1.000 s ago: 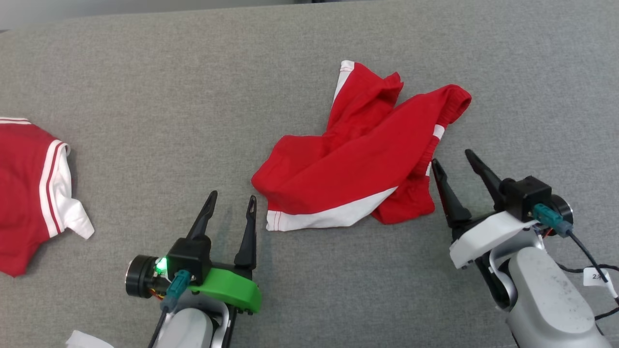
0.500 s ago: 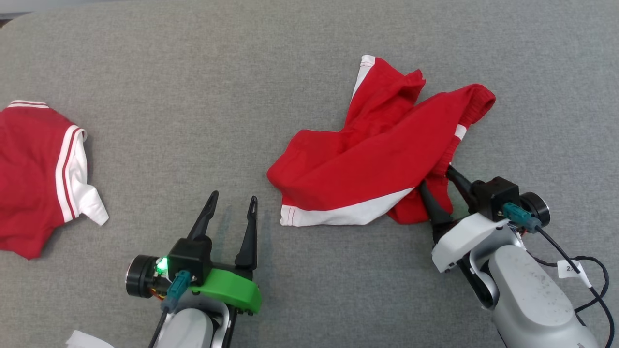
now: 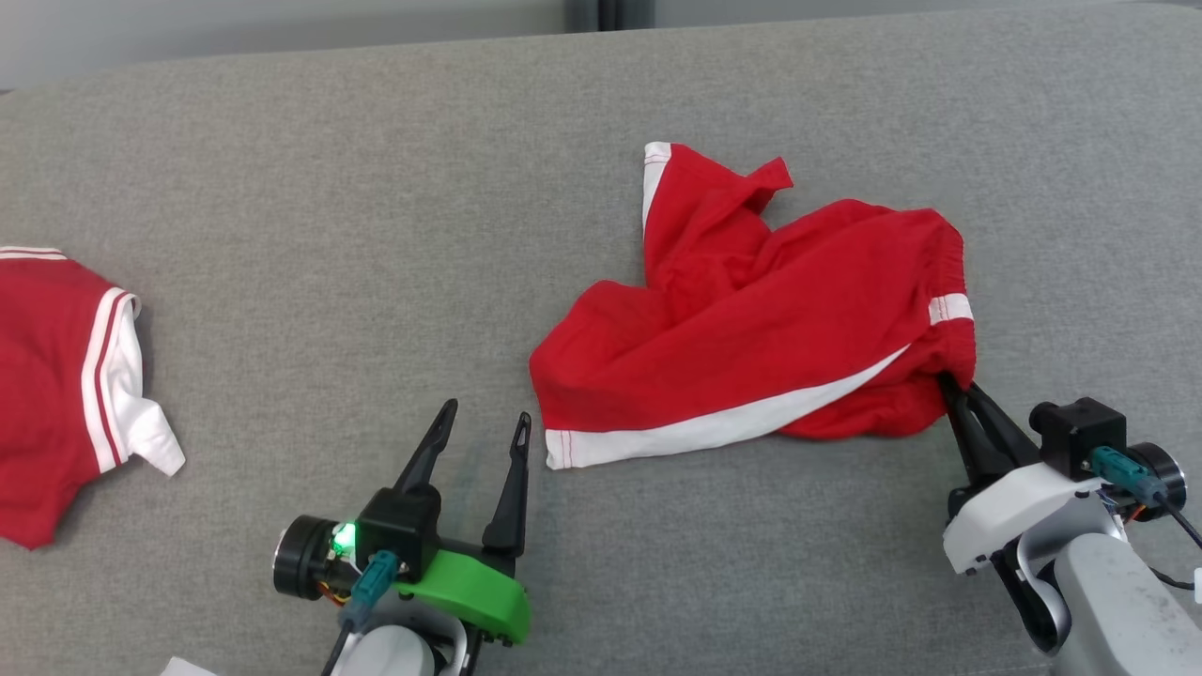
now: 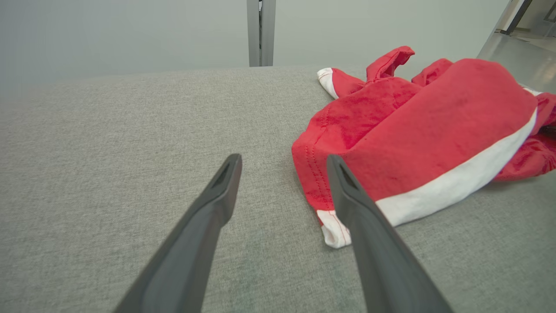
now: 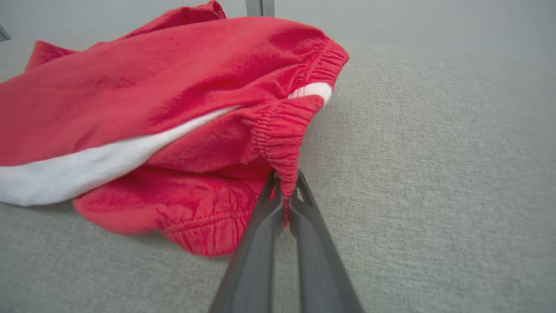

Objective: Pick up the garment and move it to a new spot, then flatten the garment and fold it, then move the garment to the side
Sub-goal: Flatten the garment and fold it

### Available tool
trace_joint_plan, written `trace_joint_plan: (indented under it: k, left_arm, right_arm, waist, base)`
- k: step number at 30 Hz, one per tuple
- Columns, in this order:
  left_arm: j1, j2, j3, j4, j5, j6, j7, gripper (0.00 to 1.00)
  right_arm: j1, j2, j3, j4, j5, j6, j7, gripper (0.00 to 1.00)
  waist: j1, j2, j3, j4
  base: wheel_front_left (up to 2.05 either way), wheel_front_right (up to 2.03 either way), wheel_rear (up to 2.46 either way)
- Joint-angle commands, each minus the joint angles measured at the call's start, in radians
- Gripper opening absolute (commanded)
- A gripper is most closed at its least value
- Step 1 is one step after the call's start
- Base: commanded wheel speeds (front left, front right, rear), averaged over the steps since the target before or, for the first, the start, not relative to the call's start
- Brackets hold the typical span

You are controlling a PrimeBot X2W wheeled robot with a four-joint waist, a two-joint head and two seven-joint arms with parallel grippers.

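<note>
The garment (image 3: 751, 338) is a pair of red shorts with a white side stripe, crumpled on the grey fabric surface (image 3: 376, 235). My right gripper (image 3: 953, 387) is shut on the elastic waistband at the garment's near right corner; the right wrist view shows the gathered band (image 5: 284, 143) pinched between the two fingers, right gripper (image 5: 284, 182). My left gripper (image 3: 481, 424) stands open just left of the white-hemmed leg corner, touching nothing. From the left wrist, the garment (image 4: 434, 130) lies beside the right finger of the left gripper (image 4: 282, 163).
A second red garment with white striped trim (image 3: 66, 385) lies at the far left edge of the surface. A pale wall and a grey post (image 4: 260, 30) stand behind the surface's far edge.
My right gripper moved into the garment's waistband, shut on it and pulled that corner to the right and toward me, stretching the cloth. The head camera shifted. The left gripper stayed open.
</note>
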Motion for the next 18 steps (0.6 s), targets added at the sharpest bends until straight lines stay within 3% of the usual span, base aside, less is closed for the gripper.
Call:
trace_joint_plan:
  k: [1, 3, 4, 5, 6, 18]
  left_arm:
    - [0.014, 0.004, -0.002, -0.004, -0.004, -0.002, 0.000, 1.00]
    - [0.013, 0.004, -0.010, -0.001, -0.006, -0.003, 0.000, 1.00]
    - [0.012, 0.004, -0.014, 0.000, -0.007, -0.006, 0.000, 1.00]
    - [0.013, 0.004, -0.018, 0.003, -0.007, -0.006, 0.000, 1.00]
    - [0.014, 0.004, -0.020, 0.004, -0.008, -0.008, 0.000, 1.00]
    - [-0.017, 0.005, -0.069, 0.078, -0.052, -0.058, 0.000, 1.00]
  right_arm:
    - [0.017, -0.003, -0.013, -0.002, 0.008, -0.001, -0.002, 0.00]
    - [0.029, -0.006, -0.025, 0.002, 0.014, -0.001, -0.002, 0.00]
    - [0.034, -0.006, -0.028, 0.005, 0.019, -0.001, -0.002, 0.12]
    - [0.038, -0.007, -0.031, 0.005, 0.022, -0.001, -0.002, 0.39]
    - [0.041, -0.007, -0.037, 0.001, 0.024, -0.001, -0.002, 1.00]
    - [0.074, 0.054, -0.137, -0.142, -0.052, -0.001, -0.002, 1.00]
  waist:
    - [0.0000, 0.0000, -0.012, -0.014]
    - [0.0000, 0.0000, -0.016, -0.020]
    - [0.0000, 0.0000, -0.018, -0.023]
    - [0.0000, 0.0000, -0.021, -0.026]
    - [0.0000, 0.0000, -0.023, -0.029]
    - [0.0000, 0.0000, 0.000, -0.086]
  base:
    - [0.00, 0.00, 0.00]
    - [0.00, 0.00, 0.00]
    - [0.00, 0.00, 0.00]
    - [0.00, 0.00, 0.00]
    - [0.00, 0.00, 0.00]
    - [0.00, 0.00, 0.00]
